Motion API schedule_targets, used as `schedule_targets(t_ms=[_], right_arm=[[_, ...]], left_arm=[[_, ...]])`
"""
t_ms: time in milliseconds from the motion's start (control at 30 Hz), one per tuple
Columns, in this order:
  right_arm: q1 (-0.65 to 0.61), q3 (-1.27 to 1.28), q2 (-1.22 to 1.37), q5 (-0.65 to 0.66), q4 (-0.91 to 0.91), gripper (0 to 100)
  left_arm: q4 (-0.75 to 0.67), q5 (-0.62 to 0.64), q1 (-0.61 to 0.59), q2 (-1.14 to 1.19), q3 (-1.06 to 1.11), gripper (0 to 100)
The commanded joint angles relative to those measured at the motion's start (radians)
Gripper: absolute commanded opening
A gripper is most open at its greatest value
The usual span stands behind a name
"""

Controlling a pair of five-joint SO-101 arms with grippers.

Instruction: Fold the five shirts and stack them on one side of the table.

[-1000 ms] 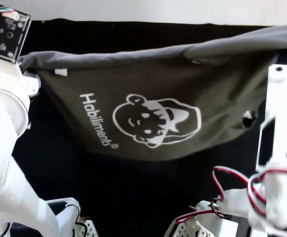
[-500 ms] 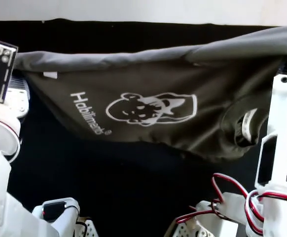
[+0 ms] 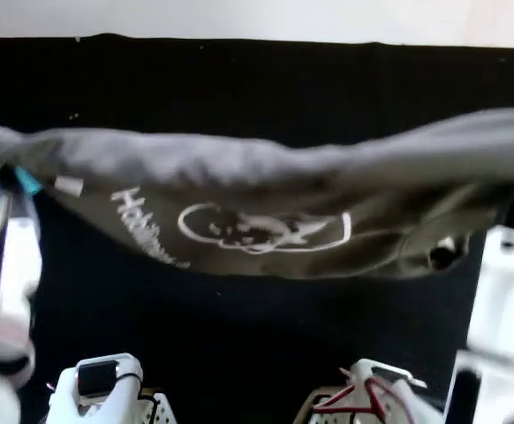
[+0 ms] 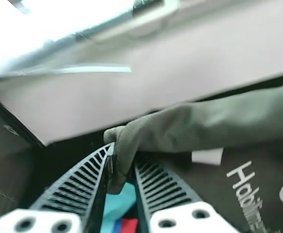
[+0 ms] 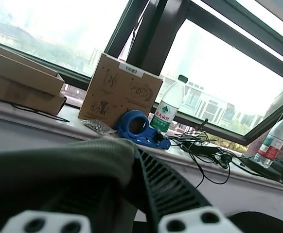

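The left pincer [image 4: 120, 162] is clamped on one end of the single olive shirt [image 3: 266, 168], the right pincer [image 5: 124, 162] on the other. The shirt is strung between them above the black counter [image 3: 239, 79]. Since half a second ago its left end has been raised and its hanging part flattened.

The shirt [image 3: 266, 221] was dark olive-grey, with a white outline drawing of a cartoon face, white lettering beside it and a small white tag near one end. It hung stretched sideways above the black tabletop [image 3: 239, 344], upper edge bunched into a long roll, body sagging beneath. One corner was pinched in the left gripper [image 4: 122, 167]; the other end was bunched in the right gripper [image 5: 127, 170].
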Motion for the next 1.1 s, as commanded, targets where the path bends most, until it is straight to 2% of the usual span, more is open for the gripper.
schedule_targets(t_ms=[0, 200, 333, 500, 667, 767, 900, 1067], right_arm=[[0.016, -0.002, -0.021, -0.014, 0.013, 0.5], [0.016, 0.001, 0.039, -0.015, 0.012, 0.5], [0.016, 0.001, 0.183, -0.066, 0.012, 0.5], [-0.019, 0.001, 0.455, -0.109, 0.013, 0.5], [-0.099, -0.001, 0.742, -0.109, -0.015, 0.5], [-0.128, -0.007, 0.900, -0.106, -0.104, 0.5], [-0.137, -0.002, 1.003, -0.106, -0.214, 0.5], [-0.156, -0.002, 1.044, -0.106, -0.277, 0.5]], left_arm=[[-0.021, 0.012, -0.015, -0.033, -0.016, 1], [-0.021, 0.009, -0.015, -0.035, -0.005, 1], [-0.038, 0.008, -0.015, 0.024, 0.139, 1], [-0.138, 0.008, -0.008, 0.206, 0.329, 1], [-0.282, 0.009, -0.005, 0.472, 0.354, 1], [-0.324, 0.009, 0.002, 0.654, 0.268, 1], [-0.321, 0.009, 0.002, 0.880, 0.033, 1], [-0.224, 0.008, 0.005, 1.110, -0.275, 1]])
